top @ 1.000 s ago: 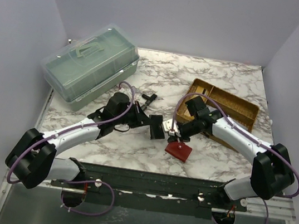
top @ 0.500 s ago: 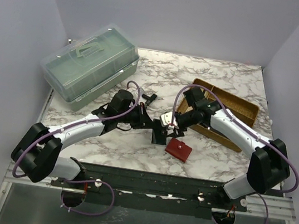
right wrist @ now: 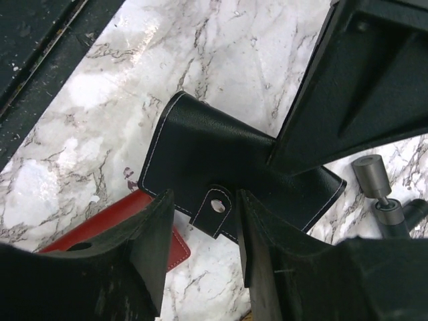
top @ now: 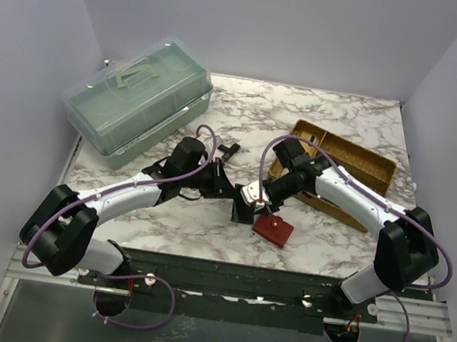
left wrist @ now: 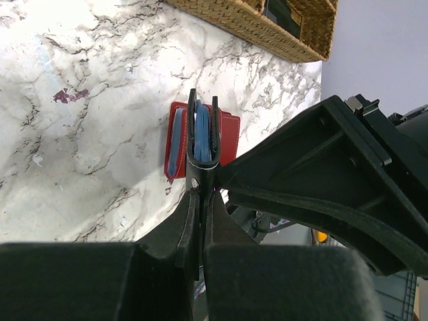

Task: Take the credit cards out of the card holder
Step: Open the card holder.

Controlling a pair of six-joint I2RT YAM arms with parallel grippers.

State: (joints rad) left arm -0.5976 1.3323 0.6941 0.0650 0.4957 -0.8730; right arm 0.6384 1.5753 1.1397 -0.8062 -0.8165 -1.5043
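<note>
My left gripper (top: 236, 198) is shut on a black card holder (top: 242, 213) and holds it on edge just above the marble table. In the left wrist view the holder (left wrist: 200, 160) stands edge-on between my fingers, with light blue credit cards (left wrist: 202, 134) showing inside it. My right gripper (top: 261, 196) is open right beside it. In the right wrist view its fingers (right wrist: 157, 221) stand on both sides of the holder's snap tab (right wrist: 214, 208) without touching it. A red card holder (top: 274, 229) lies flat below, a blue card (left wrist: 175, 144) in its pocket.
A wicker tray (top: 367, 162) stands behind the right arm. A pale green lidded box (top: 136, 97) stands at the back left. A small black tool (top: 230, 148) lies behind the left gripper. The table's front rail (top: 238, 280) runs along the near edge.
My left gripper has shifted the black holder a little to the right and forward. My right gripper has moved away from the red holder and up to the black holder's tab.
</note>
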